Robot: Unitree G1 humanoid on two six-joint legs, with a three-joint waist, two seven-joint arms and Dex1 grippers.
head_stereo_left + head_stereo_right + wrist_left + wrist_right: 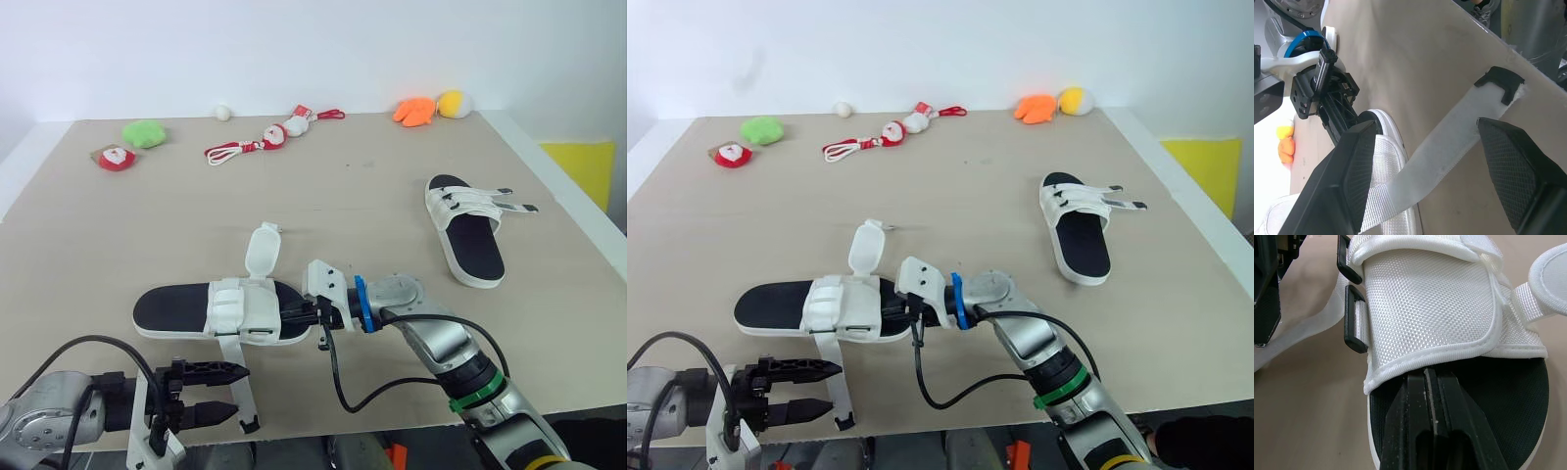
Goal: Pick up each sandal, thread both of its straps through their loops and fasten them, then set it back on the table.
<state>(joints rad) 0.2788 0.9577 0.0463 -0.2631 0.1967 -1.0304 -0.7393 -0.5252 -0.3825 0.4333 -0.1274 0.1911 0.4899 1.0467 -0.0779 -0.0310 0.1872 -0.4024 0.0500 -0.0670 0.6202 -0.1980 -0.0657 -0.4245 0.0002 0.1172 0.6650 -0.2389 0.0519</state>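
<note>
A sandal with a black sole and white woven straps (pixel 220 311) lies flat near the front edge of the beige bench (pixel 372 196), its heel toward the robot's left. The right end effector (pixel 1426 379) rests on the black footbed, its two fingers pressed together with the tips at the hem of the wide white upper. One loose white strap with a black plastic tip (pixel 1449 147) trails from the sandal toward the bench's front edge. The left end effector (pixel 238 393) hovers there with its fingers spread apart on either side of the strap, touching nothing. A rounded white flap (pixel 263 250) stands up on the sandal's far side.

The second, matching sandal (pixel 465 227) lies well apart to the right, its two straps (pixel 505 201) undone and splayed outward.

Along the far edge of the bench lie a green plush toy (pixel 144 133), a small red-and-white Santa figure (pixel 116 158), a white ball (pixel 222 113), a Santa doll on a red cord (pixel 284 130), an orange plush toy (pixel 414 111) and a yellow plush toy (pixel 454 103).
</note>
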